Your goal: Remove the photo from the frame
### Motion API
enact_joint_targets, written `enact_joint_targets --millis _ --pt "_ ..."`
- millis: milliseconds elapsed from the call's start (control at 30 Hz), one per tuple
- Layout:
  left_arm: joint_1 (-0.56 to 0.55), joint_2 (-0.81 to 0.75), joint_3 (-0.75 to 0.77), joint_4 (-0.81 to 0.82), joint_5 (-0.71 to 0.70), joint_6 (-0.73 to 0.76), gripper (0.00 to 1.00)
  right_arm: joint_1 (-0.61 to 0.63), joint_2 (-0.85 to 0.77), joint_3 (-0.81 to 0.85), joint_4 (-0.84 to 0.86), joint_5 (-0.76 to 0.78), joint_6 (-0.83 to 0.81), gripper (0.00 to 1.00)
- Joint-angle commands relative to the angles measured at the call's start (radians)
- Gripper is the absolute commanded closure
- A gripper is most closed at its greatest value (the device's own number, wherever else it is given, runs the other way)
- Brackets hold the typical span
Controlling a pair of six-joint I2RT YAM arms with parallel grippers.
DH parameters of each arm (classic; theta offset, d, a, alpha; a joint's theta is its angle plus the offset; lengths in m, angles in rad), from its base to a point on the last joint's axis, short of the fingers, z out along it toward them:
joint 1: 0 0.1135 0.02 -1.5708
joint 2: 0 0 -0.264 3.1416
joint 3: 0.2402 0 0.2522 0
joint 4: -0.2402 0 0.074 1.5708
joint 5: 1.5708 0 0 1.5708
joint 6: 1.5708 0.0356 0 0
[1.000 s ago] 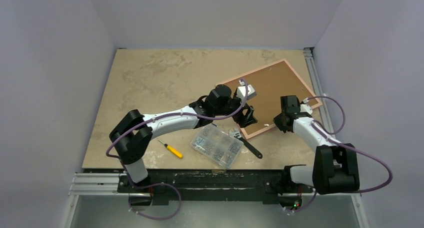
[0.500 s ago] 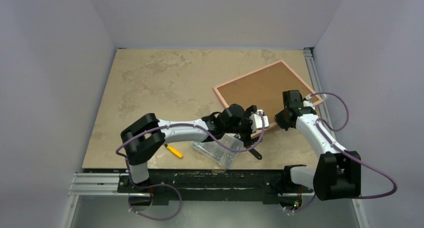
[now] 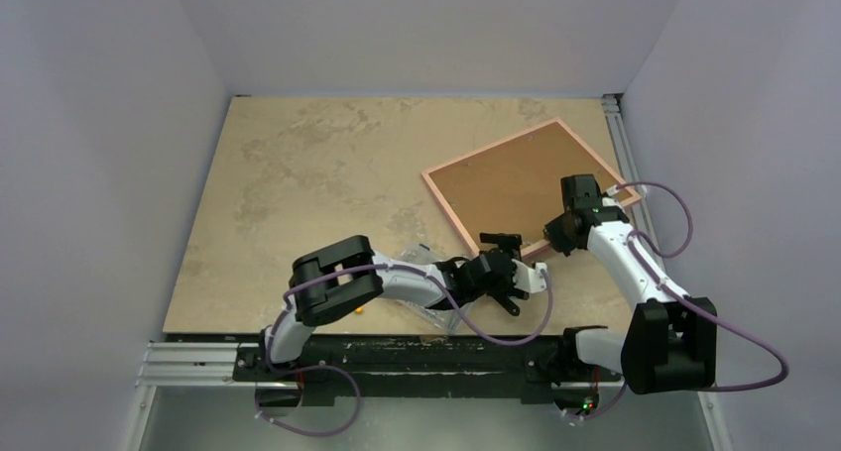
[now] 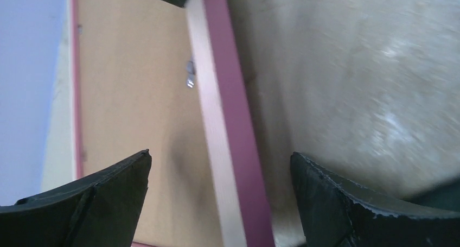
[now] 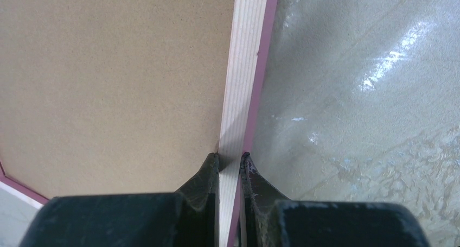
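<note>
Near desk [image 3: 298,173] edge, left of centre: clear box [image 3: 433,315], largely covered by left arm. Left tool [image 4: 219,156]: fingers spread wide, holding nothing, positioned by the near corner of the frame [image 3: 516,178], pink rail lined up between them. Frame tilted on the desk's right half, brown back upward. Right tool [image 5: 229,163]: clamped on the frame's near-right rail, one finger on each side.

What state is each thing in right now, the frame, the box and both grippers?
frame, tilted, face down, brown back still in place
right gripper, shut on the frame's edge rail
left gripper, open near the frame's edge, holding nothing
clear box, largely covered, lid state unclear
</note>
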State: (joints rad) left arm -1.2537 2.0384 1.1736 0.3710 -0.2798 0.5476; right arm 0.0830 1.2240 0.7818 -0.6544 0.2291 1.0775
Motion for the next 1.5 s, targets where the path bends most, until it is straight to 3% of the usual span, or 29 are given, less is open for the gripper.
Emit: enact_joint_targets --millis 0,200,433,567,600,700,767,833,867,1033,1133,1267,1467 --pt "-0.022 0.07 0.09 0.127 -0.236 0.154 0.04 0.004 -0.022 0.065 0.014 -0.041 0.031 1.0" --pt "-0.049 0.153 0.13 0.238 -0.361 0.267 0.15 0.003 -0.035 0.058 -0.001 -0.029 0.034 1.0" --pt "-0.049 0.151 0.181 0.162 -0.416 0.235 0.57 0.004 -0.06 0.059 -0.004 -0.025 0.009 1.0" --pt "-0.049 0.107 0.196 0.069 -0.412 0.183 0.81 0.004 -0.092 0.06 0.035 -0.048 -0.122 1.0" --pt "-0.049 0.096 0.207 0.027 -0.413 0.168 0.85 0.004 -0.107 0.06 0.043 -0.05 -0.168 0.93" --pt "-0.046 0.059 0.233 -0.092 -0.393 0.109 1.0 0.004 -0.173 0.082 0.053 -0.088 -0.343 0.51" --pt "-0.046 0.019 0.232 -0.14 -0.373 0.072 1.0 0.004 -0.241 0.11 0.022 -0.055 -0.43 0.26" --pt "-0.043 -0.008 0.244 -0.212 -0.355 0.038 1.0 0.004 -0.292 0.115 -0.002 -0.045 -0.45 0.08" --pt "-0.043 -0.022 0.249 -0.239 -0.345 0.026 1.0 0.004 -0.309 0.123 -0.022 -0.03 -0.461 0.04" --pt "-0.042 -0.086 0.258 -0.349 -0.289 -0.036 1.0 -0.001 -0.349 0.126 -0.064 -0.029 -0.41 0.01" --pt "-0.035 -0.125 0.251 -0.403 -0.24 -0.071 1.0 -0.025 -0.353 0.099 0.016 -0.092 -0.369 0.01" --pt "-0.021 -0.149 0.262 -0.455 -0.187 -0.08 1.0 -0.164 -0.316 0.035 0.162 -0.293 -0.297 0.02" --pt "0.003 -0.169 0.284 -0.501 -0.13 -0.116 1.0 -0.252 -0.201 -0.012 0.315 -0.403 -0.265 0.03"
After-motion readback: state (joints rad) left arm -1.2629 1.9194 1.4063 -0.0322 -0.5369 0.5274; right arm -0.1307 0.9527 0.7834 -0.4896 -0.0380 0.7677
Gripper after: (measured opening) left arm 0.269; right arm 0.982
